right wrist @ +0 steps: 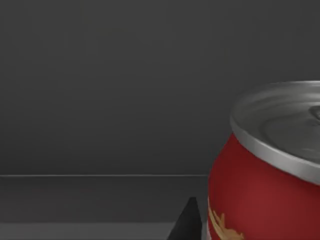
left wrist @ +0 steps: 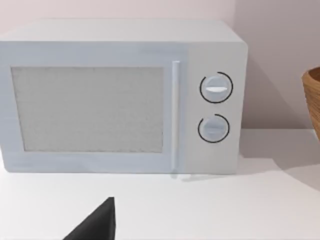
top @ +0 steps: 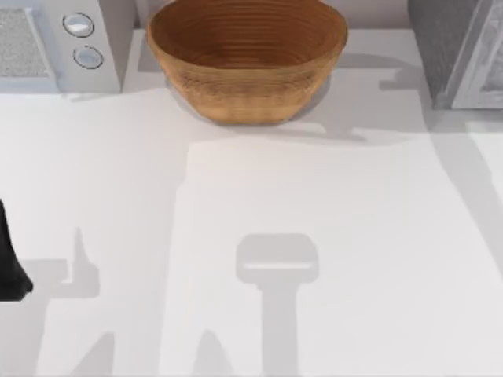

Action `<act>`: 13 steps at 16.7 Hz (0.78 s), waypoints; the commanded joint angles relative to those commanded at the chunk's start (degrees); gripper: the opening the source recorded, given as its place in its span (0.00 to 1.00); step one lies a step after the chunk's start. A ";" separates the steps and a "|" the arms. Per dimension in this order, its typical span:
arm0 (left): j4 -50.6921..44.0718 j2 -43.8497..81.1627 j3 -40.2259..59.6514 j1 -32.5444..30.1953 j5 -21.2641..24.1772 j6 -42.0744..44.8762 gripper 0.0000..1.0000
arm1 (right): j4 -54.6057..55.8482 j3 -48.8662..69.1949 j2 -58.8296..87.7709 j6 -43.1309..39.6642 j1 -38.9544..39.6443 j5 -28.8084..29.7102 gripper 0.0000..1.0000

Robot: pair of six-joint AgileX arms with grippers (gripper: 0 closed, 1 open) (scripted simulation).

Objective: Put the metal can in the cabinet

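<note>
The metal can [right wrist: 265, 190] is red with a shiny silver top and a bit of white-and-yellow label. It stands upright, close up in the right wrist view, against a dark grey wall and floor. One dark fingertip [right wrist: 189, 222] of my right gripper shows just beside the can's lower left. The cabinet [top: 456, 55], with a speckled dark grey side and a pale framed door, stands at the table's back right corner. My left arm [top: 9, 263] is parked at the table's left edge.
A large wicker bowl [top: 247, 59] sits at the back middle of the table. A light grey microwave [top: 59, 43] with two round knobs [left wrist: 215, 107] stands at the back left. The white tabletop [top: 259, 236] stretches across the front.
</note>
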 joint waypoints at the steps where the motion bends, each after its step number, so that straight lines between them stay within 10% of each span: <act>1: 0.00 0.00 0.00 0.00 0.00 0.00 1.00 | -0.67 2.06 1.65 0.00 -0.02 -0.25 0.00; 13: 0.00 0.00 0.00 0.00 0.00 0.00 1.00 | -6.21 24.27 17.98 0.14 -1.68 -2.00 0.00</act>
